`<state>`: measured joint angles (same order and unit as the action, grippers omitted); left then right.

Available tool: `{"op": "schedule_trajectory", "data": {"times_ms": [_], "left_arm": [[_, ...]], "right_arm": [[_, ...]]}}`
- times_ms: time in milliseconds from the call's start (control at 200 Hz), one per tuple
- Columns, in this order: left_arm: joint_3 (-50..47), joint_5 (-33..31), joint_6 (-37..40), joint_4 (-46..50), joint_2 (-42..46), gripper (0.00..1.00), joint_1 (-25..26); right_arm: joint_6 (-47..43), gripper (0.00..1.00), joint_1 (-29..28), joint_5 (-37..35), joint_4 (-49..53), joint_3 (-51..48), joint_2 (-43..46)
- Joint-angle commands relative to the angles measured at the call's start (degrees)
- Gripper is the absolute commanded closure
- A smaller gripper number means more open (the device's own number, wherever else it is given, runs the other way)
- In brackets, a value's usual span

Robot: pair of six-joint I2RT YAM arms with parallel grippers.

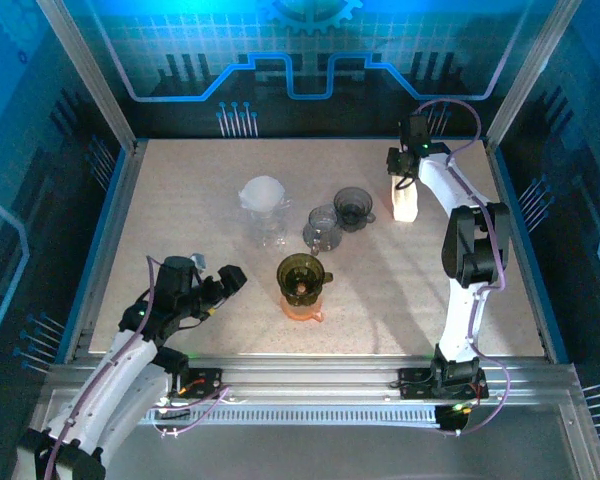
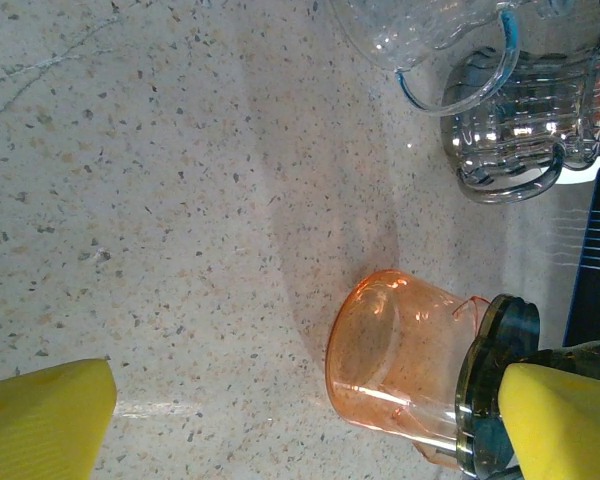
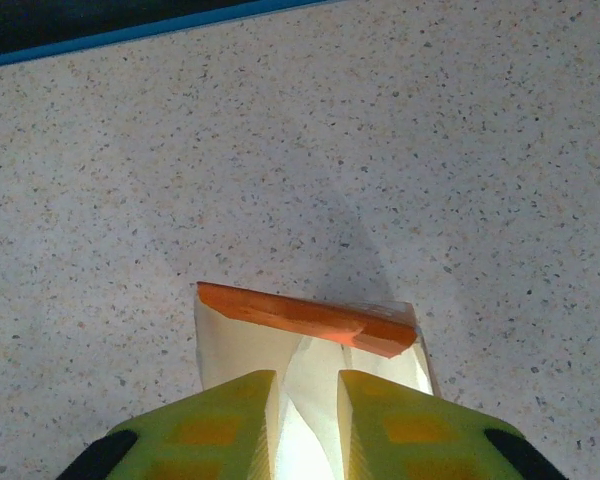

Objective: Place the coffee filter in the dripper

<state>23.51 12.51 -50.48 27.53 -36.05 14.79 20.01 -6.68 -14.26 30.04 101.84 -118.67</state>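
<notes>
The dark olive dripper (image 1: 303, 275) sits on an orange cup (image 1: 302, 308) in the middle front of the table. In the left wrist view the orange cup (image 2: 395, 350) lies ahead with the dripper (image 2: 500, 395) on it, beside my right finger. My left gripper (image 1: 230, 280) (image 2: 305, 435) is open and holds nothing, just left of the cup. At the back right, my right gripper (image 1: 404, 185) (image 3: 308, 425) reaches into a cream filter pack (image 1: 405, 205) with an orange strip (image 3: 305, 318). Its fingers are still part open around a white coffee filter (image 3: 305, 390).
A glass carafe topped with a white filter (image 1: 263, 195) stands at centre left. A clear glass mug (image 1: 322, 228) (image 2: 515, 130) and a grey dripper (image 1: 353, 207) stand behind the orange cup. The blue table rim (image 3: 130, 35) runs just beyond the pack.
</notes>
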Motion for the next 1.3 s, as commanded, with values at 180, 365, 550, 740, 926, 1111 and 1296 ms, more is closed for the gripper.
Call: {"op": "schedule_trajectory", "data": {"times_ms": [180,365,550,740,926,1111,1296], "left_arm": [[-0.3,0.8,1.0,-0.5,-0.2,0.01,-0.5],[-0.1,0.9,1.1,-0.6,-0.3,0.01,-0.5],[-0.3,0.9,1.1,-0.7,-0.3,0.01,-0.5],[-0.3,0.8,1.0,-0.8,-0.3,0.01,-0.5],[-0.3,0.9,0.9,-0.7,-0.2,0.01,-0.5],[-0.5,0.9,0.8,-0.7,-0.2,0.01,-0.6],[-0.5,0.9,0.9,-0.9,-0.2,0.01,-0.6]], "right_arm": [[-0.5,0.77,0.8,0.7,1.7,2.2,-2.3],[-0.3,0.79,0.9,1.0,2.1,2.5,-2.8],[-0.6,0.85,0.8,0.9,2.1,2.6,-2.8],[-0.5,0.95,0.9,0.8,1.9,2.2,-2.2],[-0.5,1.0,0.9,0.2,0.4,1.0,-0.4],[0.1,1.0,0.9,0.5,-2.2,-1.4,2.5],[0.9,1.0,0.8,0.0,-3.1,-3.1,5.0]]}}
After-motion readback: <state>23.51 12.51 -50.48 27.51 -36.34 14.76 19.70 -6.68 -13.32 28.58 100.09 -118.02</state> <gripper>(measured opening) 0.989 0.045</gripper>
